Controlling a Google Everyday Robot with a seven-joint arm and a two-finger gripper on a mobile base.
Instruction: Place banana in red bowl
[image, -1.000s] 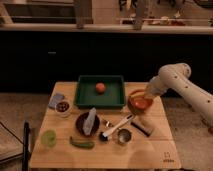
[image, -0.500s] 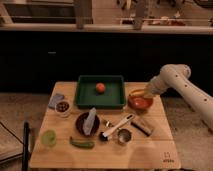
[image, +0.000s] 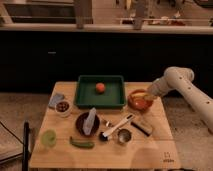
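Observation:
The red bowl (image: 139, 100) sits on the wooden table (image: 100, 147) to the right of the green tray. A yellow banana (image: 143, 95) lies across the bowl's inside, at its back part. My gripper (image: 151, 93) is at the end of the white arm that comes in from the right, right over the bowl's right rim and against the banana's end.
A green tray (image: 100, 92) with a small orange fruit (image: 100, 87) stands at the back middle. A dark plate (image: 87, 123), a green vegetable (image: 81, 143), a brush (image: 116, 128), a metal cup (image: 123, 135), a dark block (image: 144, 126) and a small bowl (image: 62, 107) lie on the table.
The arm has shifted very slightly; the gripper stays at the red bowl's right rim with the banana in the bowl.

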